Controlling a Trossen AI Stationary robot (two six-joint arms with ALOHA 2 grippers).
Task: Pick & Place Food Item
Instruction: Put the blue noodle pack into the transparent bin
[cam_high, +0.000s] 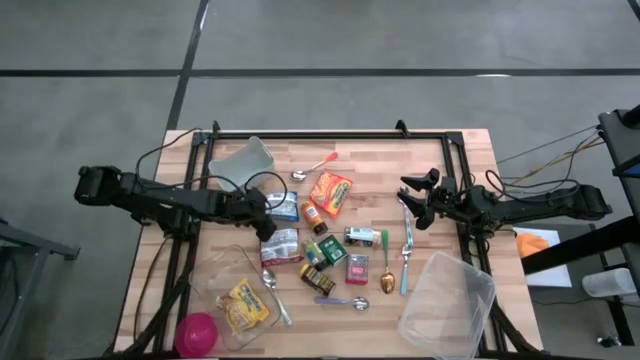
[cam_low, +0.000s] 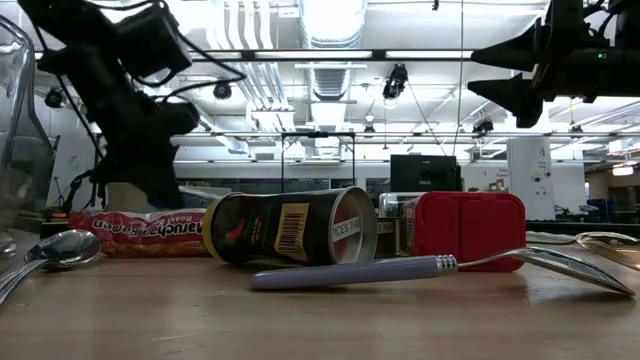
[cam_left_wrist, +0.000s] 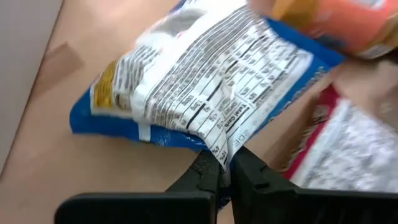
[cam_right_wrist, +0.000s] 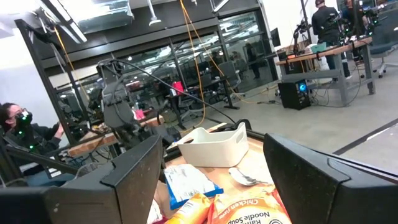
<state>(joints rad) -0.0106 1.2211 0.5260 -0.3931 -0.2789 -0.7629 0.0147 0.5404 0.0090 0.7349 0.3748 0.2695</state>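
High view shows a wooden butcher-block table (cam_high: 460, 150) with a black frame along its far edge, standing on a grey concrete floor crossed by dark seams. Low view looks across the tabletop into a bright workshop with ceiling pipes, hanging lights and monitors; the right wrist view adds glass partitions, desks and a seated person (cam_right_wrist: 22, 134) at the edge.

Food packets, small jars and spoons lie scattered across the middle of the table. A clear plastic tub (cam_high: 448, 300) sits at the near right corner, and nothing shows in it. A second clear tub (cam_high: 235, 300) at the near left holds a yellow snack packet (cam_high: 246, 305), with a metal spoon (cam_high: 275, 295) leaning at its rim and a pink bowl (cam_high: 197, 332) just beside it. An opaque white bin (cam_high: 243, 160) stands at the far left, and nothing shows in it. The white bin (cam_right_wrist: 211, 144) appears in the right wrist view beyond the packets.

The left gripper (cam_high: 268, 213) reaches in from the left; in its wrist view its fingers (cam_left_wrist: 205, 177) are pressed together on the edge of the blue-and-white snack bag (cam_left_wrist: 205, 87), which lies on the table left of centre, next to a red-and-white packet (cam_left_wrist: 348, 149). The right gripper (cam_high: 412, 205) hangs above the right side of the table, fingers spread wide apart, holding nothing, to the right of the orange noodle soup packet (cam_right_wrist: 230, 211).
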